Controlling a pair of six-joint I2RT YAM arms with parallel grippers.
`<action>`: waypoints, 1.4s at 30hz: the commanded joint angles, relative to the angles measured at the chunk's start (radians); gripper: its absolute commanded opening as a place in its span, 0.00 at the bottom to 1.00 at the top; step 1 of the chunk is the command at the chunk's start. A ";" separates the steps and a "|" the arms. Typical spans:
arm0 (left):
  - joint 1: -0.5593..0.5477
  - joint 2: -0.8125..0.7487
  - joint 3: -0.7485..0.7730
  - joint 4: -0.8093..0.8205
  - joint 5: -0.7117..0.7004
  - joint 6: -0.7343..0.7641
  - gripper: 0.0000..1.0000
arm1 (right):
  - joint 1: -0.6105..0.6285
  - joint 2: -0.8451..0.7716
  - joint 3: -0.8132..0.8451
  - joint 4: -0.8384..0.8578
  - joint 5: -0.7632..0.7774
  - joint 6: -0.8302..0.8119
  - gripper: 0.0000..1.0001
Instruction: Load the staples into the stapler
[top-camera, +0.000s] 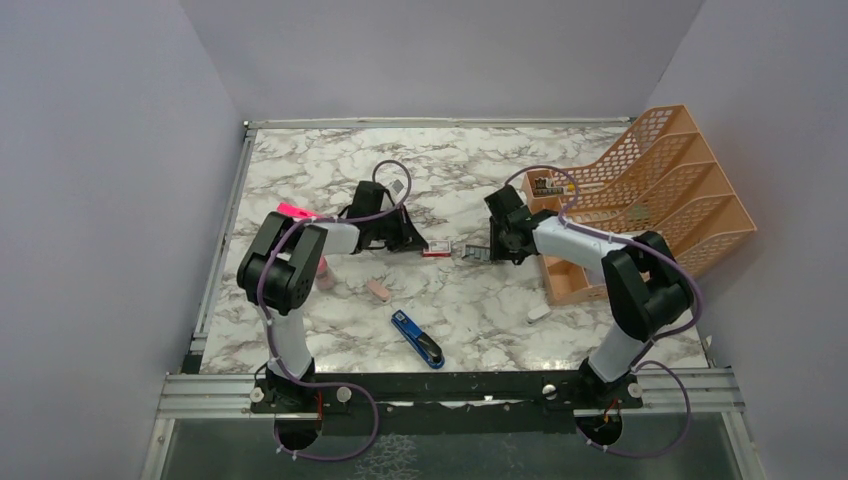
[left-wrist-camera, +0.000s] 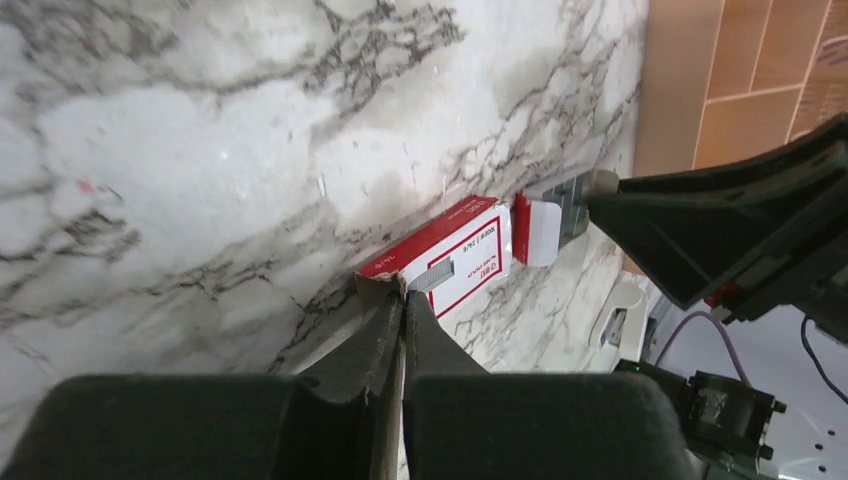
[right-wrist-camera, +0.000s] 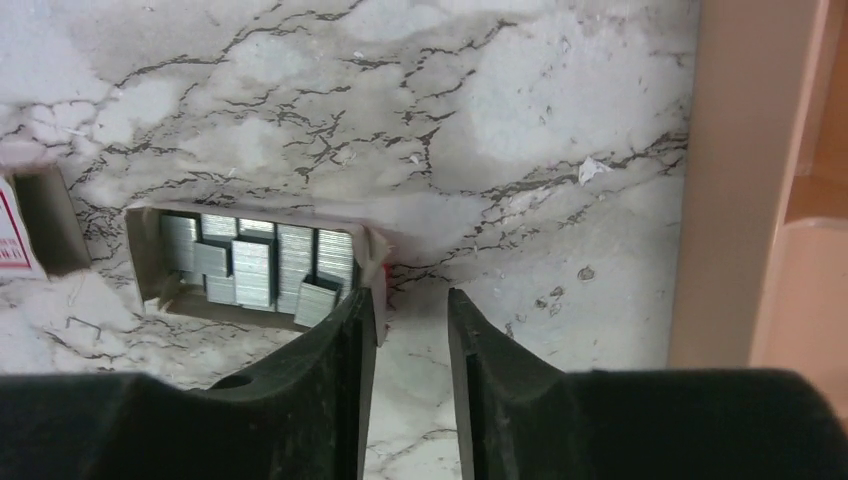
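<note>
Nearby: left jaws pinch red box (left-wrist-camera: 450, 250); orange rack (top-camera: 655, 185) beside staples (right-wrist-camera: 260, 265); stapler (top-camera: 417, 339) apart.

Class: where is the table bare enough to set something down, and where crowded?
Bare: the far strip of table, beyond the red box; the near patch between stapler and white cap. Crowded: the middle, round box and staples.

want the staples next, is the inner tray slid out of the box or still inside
Out: the tray sits apart from the red-and-white sleeve, its open side showing grey staples.
</note>
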 joint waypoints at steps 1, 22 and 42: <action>0.010 0.014 0.119 -0.166 -0.114 0.106 0.07 | -0.006 -0.007 0.040 -0.008 0.005 -0.007 0.45; 0.010 -0.542 0.189 -0.607 -0.585 0.337 0.61 | -0.001 -0.293 -0.044 0.073 -0.463 -0.184 0.75; 0.010 -0.745 0.057 -0.626 -0.655 0.253 0.72 | 0.664 -0.270 -0.069 -0.122 -0.281 -0.034 0.87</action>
